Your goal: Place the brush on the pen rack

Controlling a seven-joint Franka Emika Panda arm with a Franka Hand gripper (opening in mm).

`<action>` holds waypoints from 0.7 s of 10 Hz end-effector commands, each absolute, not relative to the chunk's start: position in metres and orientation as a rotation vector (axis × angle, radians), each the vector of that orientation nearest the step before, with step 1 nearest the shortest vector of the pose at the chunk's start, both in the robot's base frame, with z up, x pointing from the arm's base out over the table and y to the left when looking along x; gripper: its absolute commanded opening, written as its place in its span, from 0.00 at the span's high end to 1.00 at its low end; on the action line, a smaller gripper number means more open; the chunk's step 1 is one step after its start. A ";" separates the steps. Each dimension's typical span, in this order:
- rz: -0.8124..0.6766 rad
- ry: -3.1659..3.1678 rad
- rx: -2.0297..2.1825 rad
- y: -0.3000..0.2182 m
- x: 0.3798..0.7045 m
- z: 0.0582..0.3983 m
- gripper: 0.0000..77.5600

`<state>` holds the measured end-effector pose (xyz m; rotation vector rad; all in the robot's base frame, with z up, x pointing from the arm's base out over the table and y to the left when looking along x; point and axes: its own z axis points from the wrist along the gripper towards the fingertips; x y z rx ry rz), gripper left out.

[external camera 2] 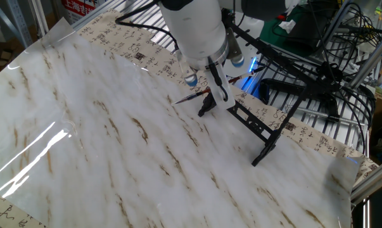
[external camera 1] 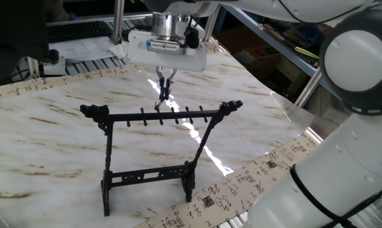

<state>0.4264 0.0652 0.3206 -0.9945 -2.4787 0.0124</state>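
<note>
The black pen rack stands on the marble table, its pegged top bar running left to right; in the other fixed view it shows behind the arm. My gripper hangs just behind and above the middle of the top bar, shut on the brush. The thin reddish-brown brush lies about level in the fingers, its dark tip pointing away from the rack. In the first fixed view the brush is nearly end-on, with only a short dark piece below the fingers. Whether it touches a peg is unclear.
Strips of calligraphy paper edge the marble table. A keyboard lies beyond the far edge. Cables and a wire shelf stand behind the rack. The robot's white arm fills the right side.
</note>
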 end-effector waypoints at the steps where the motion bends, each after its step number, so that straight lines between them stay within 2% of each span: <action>1: 0.020 -2.525 -0.956 0.062 0.422 0.325 0.99; 7: -0.006 -2.497 -0.990 0.063 0.416 0.323 0.99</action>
